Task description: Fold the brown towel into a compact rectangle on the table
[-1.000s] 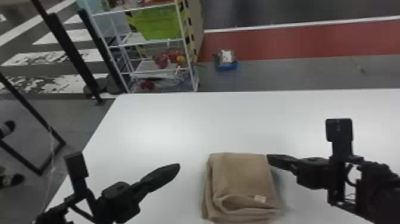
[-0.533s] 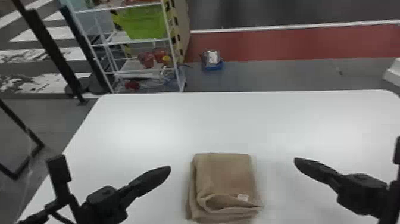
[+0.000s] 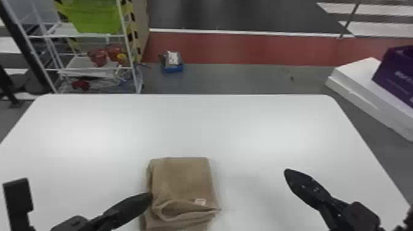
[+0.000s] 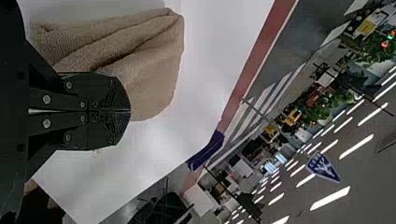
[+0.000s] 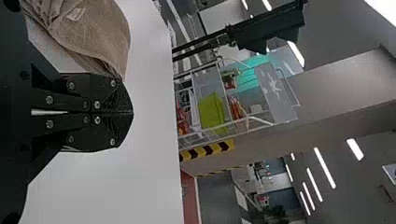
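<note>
A white rack (image 3: 89,72) holds a green bin (image 3: 93,18), and a purple box (image 3: 395,75) sits on a white slab (image 3: 356,76)

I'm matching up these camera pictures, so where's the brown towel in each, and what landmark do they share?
Head view: the brown towel is by the bottom edge, slightly left of centre.
Left wrist view: beside and partly behind the left gripper.
Right wrist view: beside the right gripper.
Shared landmark: the white table.
</note>
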Available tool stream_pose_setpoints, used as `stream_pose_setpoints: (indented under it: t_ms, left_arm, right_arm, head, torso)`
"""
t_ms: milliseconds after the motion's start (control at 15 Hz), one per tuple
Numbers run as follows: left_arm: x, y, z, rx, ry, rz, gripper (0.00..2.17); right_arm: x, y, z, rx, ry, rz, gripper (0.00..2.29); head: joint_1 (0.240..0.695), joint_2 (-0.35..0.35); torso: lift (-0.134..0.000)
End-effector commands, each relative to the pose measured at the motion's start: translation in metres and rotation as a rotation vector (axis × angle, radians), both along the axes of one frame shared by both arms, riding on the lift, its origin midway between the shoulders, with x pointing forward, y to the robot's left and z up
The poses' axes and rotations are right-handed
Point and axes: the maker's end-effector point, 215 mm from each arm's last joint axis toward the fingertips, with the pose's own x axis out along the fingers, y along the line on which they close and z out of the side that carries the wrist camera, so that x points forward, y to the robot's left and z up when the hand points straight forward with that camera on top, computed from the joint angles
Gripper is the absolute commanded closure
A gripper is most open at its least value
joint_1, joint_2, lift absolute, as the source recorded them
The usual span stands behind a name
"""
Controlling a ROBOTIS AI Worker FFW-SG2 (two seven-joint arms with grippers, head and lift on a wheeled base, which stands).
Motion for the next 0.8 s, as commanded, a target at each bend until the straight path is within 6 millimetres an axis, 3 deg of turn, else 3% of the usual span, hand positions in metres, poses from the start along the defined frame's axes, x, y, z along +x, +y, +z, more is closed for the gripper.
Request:
stream_pose_setpoints:
  t_ms: [0, 133, 333, 733]
  left_arm:
    - [-0.004, -0.02, -0.003, -0.018, 0.012, -0.025, 1.65]
    - [-0.003, -0.035, -0.008, -0.011, 0.009, -0.039, 1.65]
    - [0.014, -0.036, -0.003, 0.02, -0.056, -0.007, 1.65]
    - [0.005, -0.037, -0.03, 0.027, -0.011, -0.019, 1.65]
  right_arm:
    - [-0.009, -0.005, -0.015, 0.007, 0.013, 0.002, 1.86]
    - [-0.016, 0.017, -0.017, 0.027, 0.017, 0.045, 1.86]
    - [-0.02, 0.047, -0.026, 0.006, 0.013, 0.096, 1.86]
    - [-0.011, 0.068, -0.032, -0.008, -0.012, 0.108, 1.86]
  head:
    - [0.695, -0.118]
    - [0.695, -0.155]
    - [0.695, -0.155]
    - [0.695, -0.103]
  torso:
    - [-0.123]
    - [-0.123]
    - [-0.123]
    - [-0.123]
